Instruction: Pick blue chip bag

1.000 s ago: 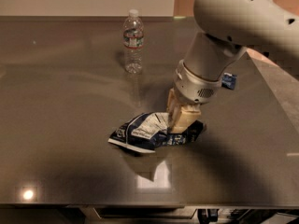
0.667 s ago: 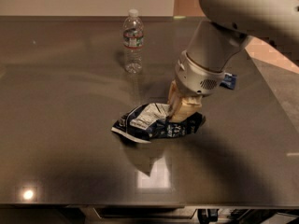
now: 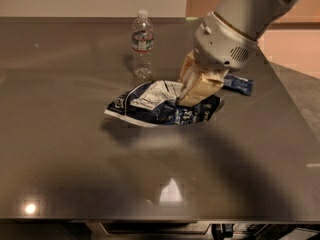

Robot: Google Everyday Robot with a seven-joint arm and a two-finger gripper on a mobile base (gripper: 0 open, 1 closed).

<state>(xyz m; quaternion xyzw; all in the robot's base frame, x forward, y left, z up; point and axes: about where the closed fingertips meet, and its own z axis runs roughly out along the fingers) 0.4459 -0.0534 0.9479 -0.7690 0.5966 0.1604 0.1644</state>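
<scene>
The blue chip bag [image 3: 145, 103] is a crinkled dark navy foil bag with white text and a white label panel. It hangs roughly level a little above the dark table [image 3: 60, 149], with its shadow on the surface beneath it. My gripper [image 3: 186, 100] comes down from the upper right and its tan fingers [image 3: 200, 86] are shut on the bag's right half. The bag's left end sticks out free to the left.
A clear plastic water bottle [image 3: 142, 44] stands upright just behind the bag. A small flat blue snack packet [image 3: 241, 84] lies on the table to the right of the gripper. The table's right edge [image 3: 295, 129] runs near the arm.
The gripper has risen with the chip bag in it, and the bag has come off the table. The small blue packet now shows beside the arm.
</scene>
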